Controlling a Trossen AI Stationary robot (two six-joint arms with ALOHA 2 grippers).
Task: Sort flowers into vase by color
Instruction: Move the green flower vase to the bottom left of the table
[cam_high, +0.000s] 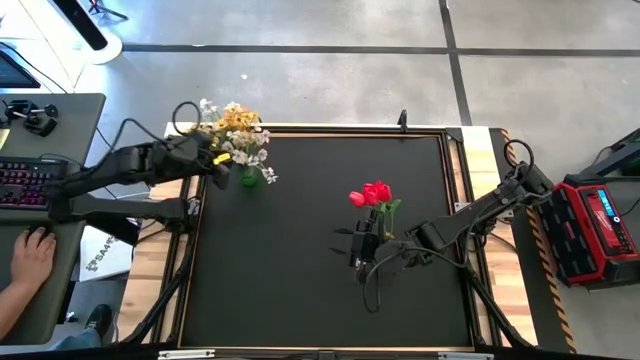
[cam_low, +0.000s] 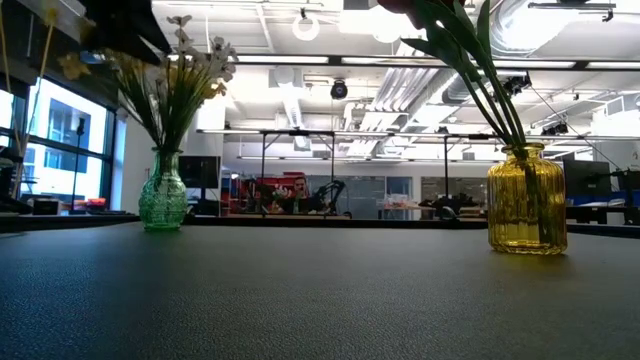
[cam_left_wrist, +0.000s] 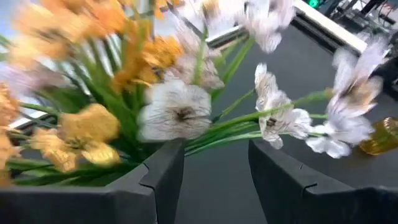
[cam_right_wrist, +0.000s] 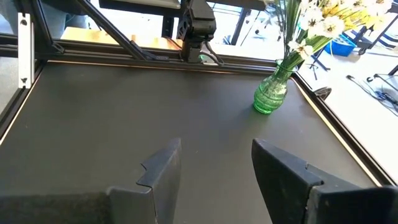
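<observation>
Green vase (cam_high: 248, 180) holds white and yellow flowers (cam_high: 238, 135); both pincers gape empty.

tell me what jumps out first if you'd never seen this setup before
Two bunches of flowers on a black table: red tulips near the middle in a yellow vase, and white and yellow flowers at the far left corner in a green vase. The left gripper sits open right at that bunch; the right gripper is open beside the tulips.
</observation>
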